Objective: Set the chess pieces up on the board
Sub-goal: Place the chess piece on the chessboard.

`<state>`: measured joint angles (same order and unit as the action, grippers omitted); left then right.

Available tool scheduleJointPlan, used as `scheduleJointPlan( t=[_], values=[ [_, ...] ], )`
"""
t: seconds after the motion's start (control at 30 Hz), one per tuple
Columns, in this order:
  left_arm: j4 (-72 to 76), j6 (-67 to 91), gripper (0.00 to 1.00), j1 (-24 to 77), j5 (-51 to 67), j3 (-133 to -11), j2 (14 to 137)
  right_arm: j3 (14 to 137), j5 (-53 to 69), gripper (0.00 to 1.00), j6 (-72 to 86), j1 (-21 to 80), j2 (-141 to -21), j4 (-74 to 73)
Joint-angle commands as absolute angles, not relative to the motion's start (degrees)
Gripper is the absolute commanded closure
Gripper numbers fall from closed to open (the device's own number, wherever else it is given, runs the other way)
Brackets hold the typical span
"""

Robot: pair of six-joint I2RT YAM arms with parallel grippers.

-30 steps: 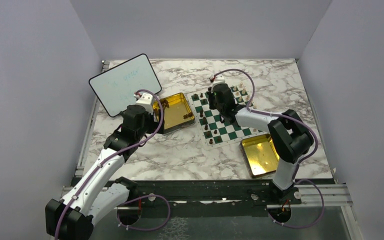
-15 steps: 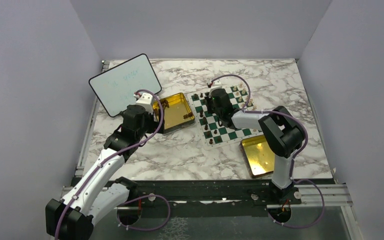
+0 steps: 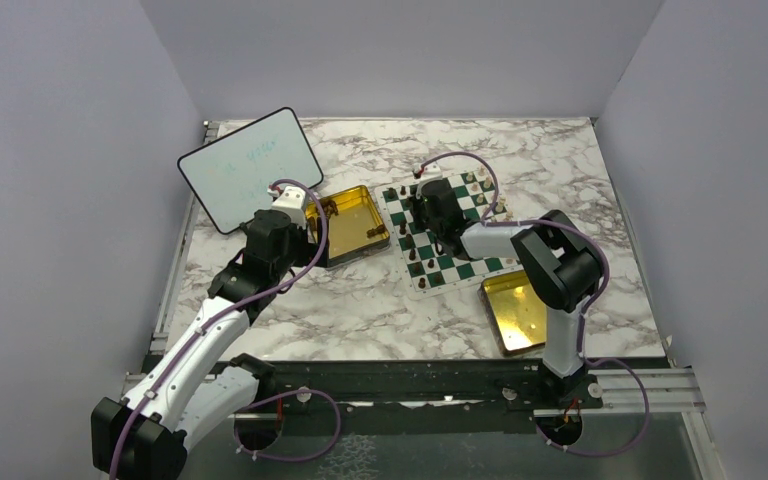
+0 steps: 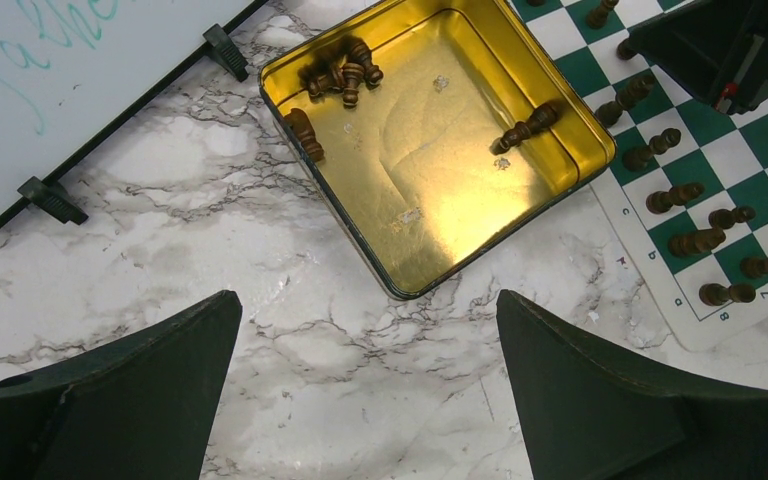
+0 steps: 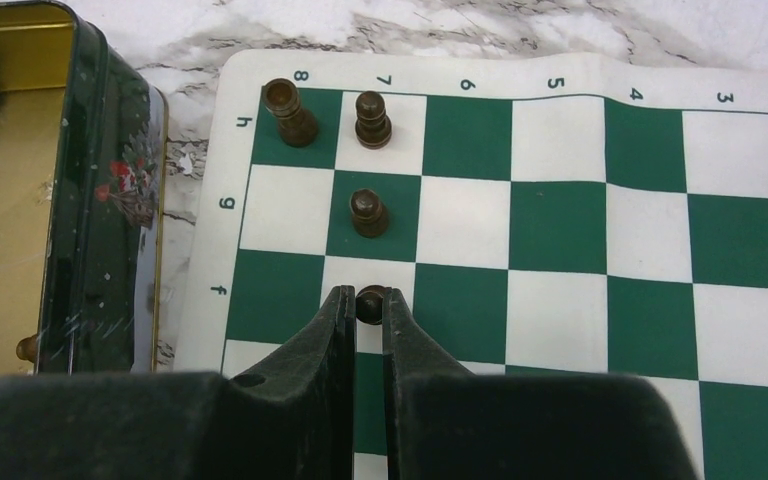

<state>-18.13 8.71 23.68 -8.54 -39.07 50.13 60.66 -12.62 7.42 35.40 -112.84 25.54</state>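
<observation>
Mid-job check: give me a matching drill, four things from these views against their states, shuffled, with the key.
Things
1. left pincer
2. right pincer
3. left tin
4. whiteboard

States
A. teal writing on it
B. shut on a dark piece on the board
C. open over the marble
D. loose dark pieces inside

Pairs: 1-C, 2-B, 3-D, 4-A
</observation>
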Motion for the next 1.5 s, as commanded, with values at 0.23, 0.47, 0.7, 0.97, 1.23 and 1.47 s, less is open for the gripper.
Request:
scheduleJointPlan(
  t=[0.23,0.47,0.7,0.97,1.23,1.47],
  values=[
    [-16.7,8.1,0.01,23.5,-8.4,-38.8,49.2,59.2,-11.7,0.9,7.2,35.3,-113.8,27.8],
    [-16.8,8.1,0.01,23.5,-8.4,-38.7,49.0,59.6,-11.0,0.9,7.4,35.3,-114.0,27.5],
    [-16.7,8.1,0.01,23.5,-8.3,-38.7,49.0,60.0,-10.6,0.91,7.6,35.3,-113.9,26.7],
    [-16.8,8.1,0.01,23.5,-8.2,-38.7,48.8,60.4,-10.5,0.89,8.0,35.4,-114.0,26.1],
    [-16.4,8.1,0.01,23.5,-7.9,-38.6,48.9,62.2,-10.1,0.87,8.0,35.4,-114.2,24.2],
    [-16.4,8.0,0.01,23.5,-7.4,-38.6,49.0,62.0,-10.9,0.87,8.1,35.6,-114.5,24.2]
  ],
)
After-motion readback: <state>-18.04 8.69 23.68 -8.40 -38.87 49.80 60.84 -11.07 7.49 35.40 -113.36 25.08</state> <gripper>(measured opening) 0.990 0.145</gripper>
